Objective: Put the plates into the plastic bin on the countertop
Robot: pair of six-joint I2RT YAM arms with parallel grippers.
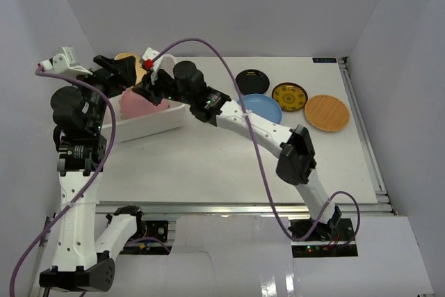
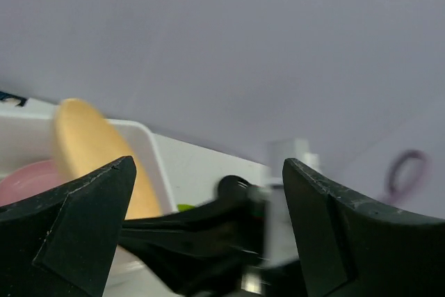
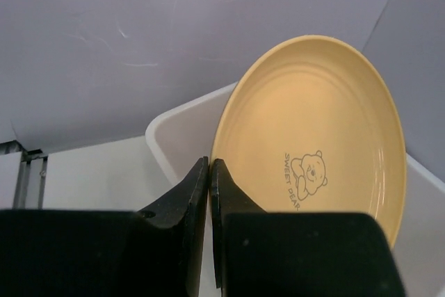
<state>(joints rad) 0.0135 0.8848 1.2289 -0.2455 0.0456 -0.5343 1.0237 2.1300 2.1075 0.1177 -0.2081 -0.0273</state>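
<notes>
The right fingers (image 3: 181,199) are pinching the rim of the tan plate (image 3: 313,137), holding it on edge above the bin (image 3: 181,126) with the pink plate (image 1: 135,106) in it. Judging by that lean, it is needing laying flat before release. The left fingers (image 2: 76,220) are hovering spread nearby.

Seven plates, one bin, two arms.
Five round plates sit on the worktop (image 1: 208,165): one black plate (image 1: 252,80), one light blue plate (image 1: 263,108), one green plate, one dark yellow-patterned plate (image 1: 290,96) and one orange plate (image 1: 327,112). Two more are at the single white bin (image 1: 156,122): one pink plate (image 1: 135,106) and one tan plate (image 3: 313,137). There is one left arm (image 1: 76,193) and one right arm (image 1: 264,130).
</notes>
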